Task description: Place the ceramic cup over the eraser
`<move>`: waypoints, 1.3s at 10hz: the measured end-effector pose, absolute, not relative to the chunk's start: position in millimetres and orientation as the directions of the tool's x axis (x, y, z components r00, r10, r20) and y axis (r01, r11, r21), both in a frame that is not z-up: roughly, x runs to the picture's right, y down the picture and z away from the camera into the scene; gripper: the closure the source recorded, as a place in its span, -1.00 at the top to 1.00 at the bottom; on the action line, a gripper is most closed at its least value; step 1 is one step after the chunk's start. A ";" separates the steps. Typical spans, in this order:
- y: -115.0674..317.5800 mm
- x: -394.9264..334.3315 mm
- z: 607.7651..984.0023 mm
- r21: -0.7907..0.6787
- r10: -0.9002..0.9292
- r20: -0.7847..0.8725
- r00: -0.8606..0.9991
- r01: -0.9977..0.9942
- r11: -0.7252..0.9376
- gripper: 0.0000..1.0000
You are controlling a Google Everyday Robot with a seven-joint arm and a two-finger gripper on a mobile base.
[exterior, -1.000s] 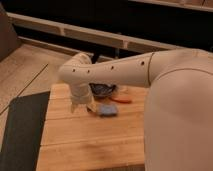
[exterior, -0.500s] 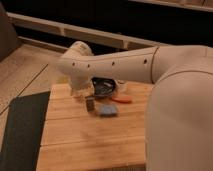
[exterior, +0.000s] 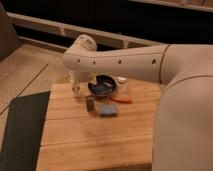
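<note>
The eraser (exterior: 90, 103), a small dark grey-brown block, stands on the wooden table (exterior: 95, 140) just in front of the black bowl (exterior: 102, 86). A small white-cream cylinder that I take for the ceramic cup (exterior: 121, 83) stands right of the bowl, behind the orange-red object (exterior: 121, 99). My gripper (exterior: 76, 84) hangs below the wrist at the bowl's left side, left of and behind the eraser. A slim pale shape shows at its lower end; I cannot tell whether it is held.
A flat blue pad (exterior: 106, 110) lies right of the eraser. A dark mat (exterior: 22, 130) lies on the floor left of the table. My big white arm (exterior: 125, 62) spans the back, and my body (exterior: 185, 125) covers the table's right side.
The arm has risen and swung back from the table's front. The gripper has moved a little up and away from the eraser. The eraser, pad and bowl have not moved.
</note>
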State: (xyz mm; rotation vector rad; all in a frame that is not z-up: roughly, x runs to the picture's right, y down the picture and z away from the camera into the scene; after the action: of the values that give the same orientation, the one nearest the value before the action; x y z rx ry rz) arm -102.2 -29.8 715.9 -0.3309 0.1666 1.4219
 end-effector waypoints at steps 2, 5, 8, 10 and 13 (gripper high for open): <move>-57.2 -73.4 735.0 -0.056 0.958 -0.261 0.117 -0.993 0.106 0.30; -107.5 -10.7 780.3 0.020 0.980 -0.177 0.093 -0.995 0.098 0.30; -124.7 23.9 809.5 0.001 0.988 -0.145 0.048 -0.999 0.048 0.30; -124.8 20.0 809.5 -0.004 0.988 -0.145 0.051 -0.999 0.051 0.30; -124.2 23.2 810.5 0.003 0.988 -0.146 0.051 -0.999 0.052 0.30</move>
State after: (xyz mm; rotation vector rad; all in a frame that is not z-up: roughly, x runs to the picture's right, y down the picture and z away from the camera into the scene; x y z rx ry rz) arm 23.2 -124.2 810.5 -0.1093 0.1193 1.5162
